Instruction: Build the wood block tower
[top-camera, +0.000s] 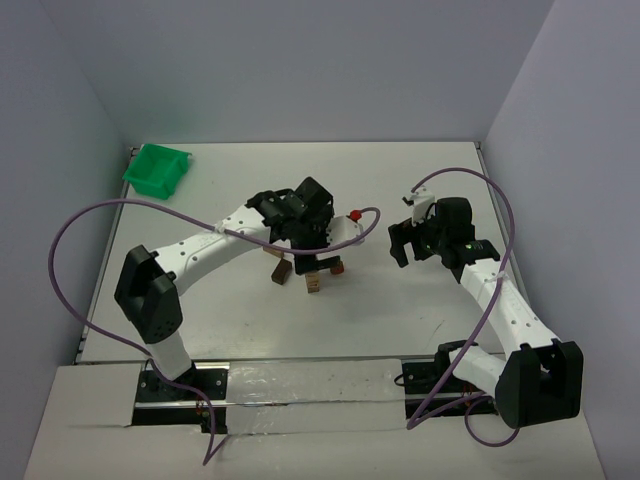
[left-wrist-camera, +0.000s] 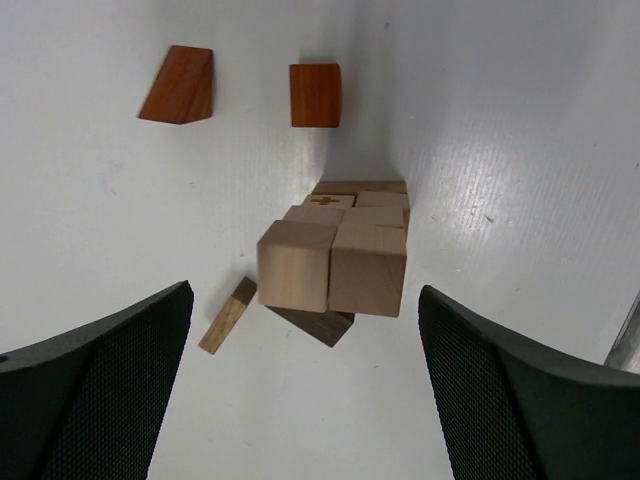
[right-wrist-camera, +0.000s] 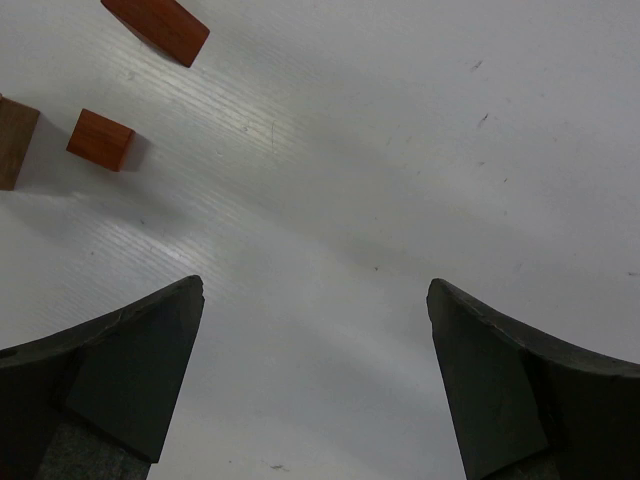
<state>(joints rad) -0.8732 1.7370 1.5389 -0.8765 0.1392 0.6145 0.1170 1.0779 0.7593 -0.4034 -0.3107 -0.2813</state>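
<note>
In the left wrist view the tower (left-wrist-camera: 333, 262) is a narrow stack of tan blocks seen from above. Two tan cubes lie side by side on top, and a dark brown block (left-wrist-camera: 318, 325) pokes out at the base. A thin tan piece (left-wrist-camera: 227, 316) lies beside it. A reddish-brown wedge (left-wrist-camera: 178, 85) and a reddish-brown block (left-wrist-camera: 315, 95) lie farther off. My left gripper (left-wrist-camera: 305, 400) is open and empty above the tower (top-camera: 313, 282). My right gripper (right-wrist-camera: 315, 380) is open and empty over bare table, with two reddish blocks (right-wrist-camera: 100, 140) to its upper left.
A green plastic bin (top-camera: 157, 170) stands at the table's far left corner. The left arm (top-camera: 200, 250) reaches over the blocks, and the right gripper (top-camera: 410, 245) hovers to their right. Grey walls close in the table on three sides.
</note>
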